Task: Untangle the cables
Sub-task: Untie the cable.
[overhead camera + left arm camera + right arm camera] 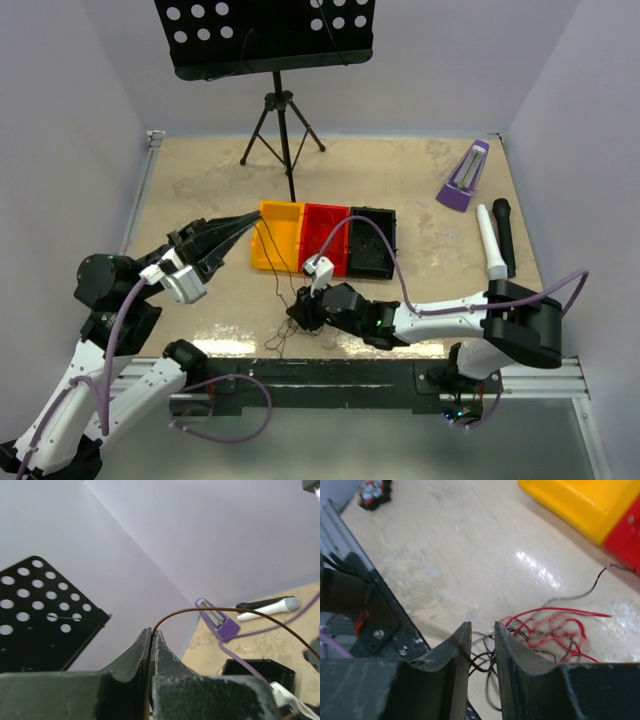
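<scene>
1. Your left tool [256, 217], left of centre, is clamped shut on one wire [210, 611].
2. Right tool [482, 628] is narrow over the cables [547, 630], lower centre of the counter [410, 185]; grip unclear.
3. If you pull harder, the clump may cinch.

Bright, even light, with glare on the table's [230, 335] near edge.

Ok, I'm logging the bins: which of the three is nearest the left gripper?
The yellow bin, leftmost in the row; the left gripper is high above the table, the red bin and black bin farther right.
</scene>
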{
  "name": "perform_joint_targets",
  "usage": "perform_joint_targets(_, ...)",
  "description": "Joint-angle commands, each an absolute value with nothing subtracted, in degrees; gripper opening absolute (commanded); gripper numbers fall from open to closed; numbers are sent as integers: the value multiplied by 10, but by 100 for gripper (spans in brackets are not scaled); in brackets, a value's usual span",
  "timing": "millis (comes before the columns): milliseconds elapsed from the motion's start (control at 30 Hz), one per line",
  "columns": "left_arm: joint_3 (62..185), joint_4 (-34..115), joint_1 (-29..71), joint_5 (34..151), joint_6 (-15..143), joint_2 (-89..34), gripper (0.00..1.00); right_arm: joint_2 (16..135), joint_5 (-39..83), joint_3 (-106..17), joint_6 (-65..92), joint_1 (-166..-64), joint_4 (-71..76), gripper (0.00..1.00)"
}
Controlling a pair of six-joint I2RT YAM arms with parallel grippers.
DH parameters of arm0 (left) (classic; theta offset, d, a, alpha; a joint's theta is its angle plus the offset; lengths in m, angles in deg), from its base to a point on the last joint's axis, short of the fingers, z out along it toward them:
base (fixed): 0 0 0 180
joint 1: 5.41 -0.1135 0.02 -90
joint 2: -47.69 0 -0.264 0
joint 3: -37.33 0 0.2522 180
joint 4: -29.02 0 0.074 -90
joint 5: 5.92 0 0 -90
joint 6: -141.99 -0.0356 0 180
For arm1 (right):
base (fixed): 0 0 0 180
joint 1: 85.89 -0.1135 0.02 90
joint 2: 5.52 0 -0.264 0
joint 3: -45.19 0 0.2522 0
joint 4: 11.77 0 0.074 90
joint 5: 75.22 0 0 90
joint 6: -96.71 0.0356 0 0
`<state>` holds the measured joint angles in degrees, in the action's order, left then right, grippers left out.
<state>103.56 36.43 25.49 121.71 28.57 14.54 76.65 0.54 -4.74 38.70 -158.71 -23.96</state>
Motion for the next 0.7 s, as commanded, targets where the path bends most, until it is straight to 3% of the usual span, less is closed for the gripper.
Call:
perform_joint_targets(0, 1105, 305, 258, 1150, 294, 134, 0, 792, -18, -20, 429, -1588, -266, 31)
perform_joint_targets(167, 1166, 249, 257, 1074, 262, 111, 0, 804, -29, -4, 453, -1588, -259, 31)
perform_joint_targets(467, 1255, 231, 258, 1043, 192, 52, 0, 781, -60, 22, 482, -1588, -238, 31)
perform_joint_targets(667, 1202, 216, 258, 1021, 150, 40, 0, 702, -76, 36, 485, -1589, -207, 15)
